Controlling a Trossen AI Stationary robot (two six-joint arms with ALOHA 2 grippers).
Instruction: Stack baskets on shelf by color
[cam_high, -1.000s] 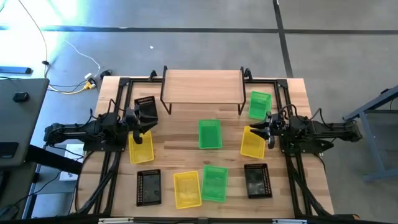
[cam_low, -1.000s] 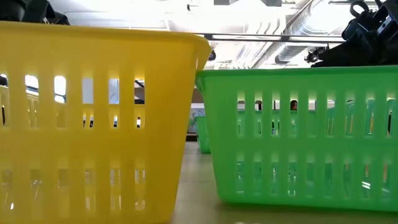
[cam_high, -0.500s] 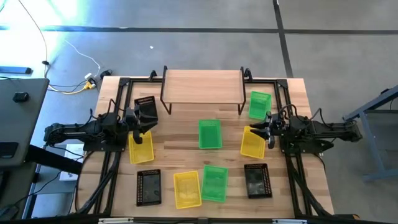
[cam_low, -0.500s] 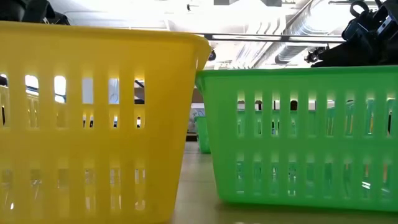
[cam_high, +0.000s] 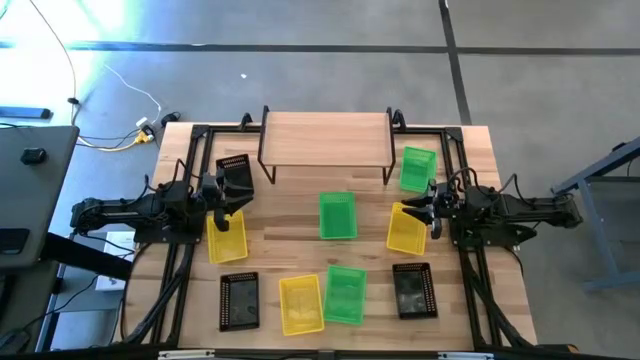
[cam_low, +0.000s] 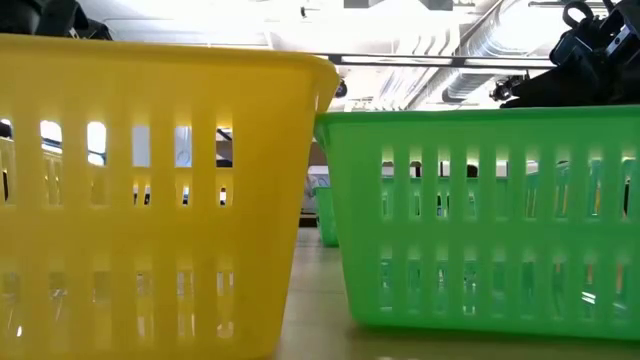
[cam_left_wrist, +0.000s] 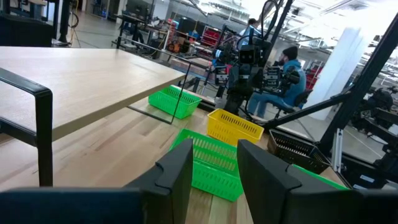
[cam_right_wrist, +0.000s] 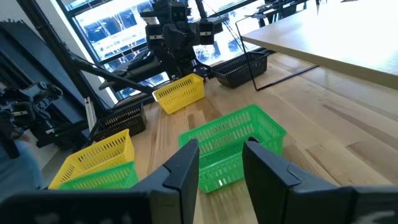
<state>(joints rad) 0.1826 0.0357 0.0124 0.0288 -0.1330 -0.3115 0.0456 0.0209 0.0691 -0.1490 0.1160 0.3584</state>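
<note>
Nine baskets stand on their bases on the table, apart from one another. The shelf (cam_high: 325, 134) stands at the far edge with its board bare. My left gripper (cam_high: 222, 193) (cam_left_wrist: 214, 180) is open and hovers at the left, between a black basket (cam_high: 236, 172) and a yellow basket (cam_high: 226, 236). My right gripper (cam_high: 426, 207) (cam_right_wrist: 221, 180) is open and hovers at the right, between a green basket (cam_high: 417, 168) and a yellow basket (cam_high: 405, 228). A third green basket (cam_high: 337, 215) (cam_left_wrist: 208, 163) (cam_right_wrist: 233, 143) sits mid-table between the two arms.
Along the near side stand a black basket (cam_high: 239, 300), a yellow one (cam_high: 301, 304), a green one (cam_high: 345, 293) and another black one (cam_high: 412, 290). The low view is filled by the yellow (cam_low: 150, 200) and green (cam_low: 480, 220) near baskets. People sit in the room beyond.
</note>
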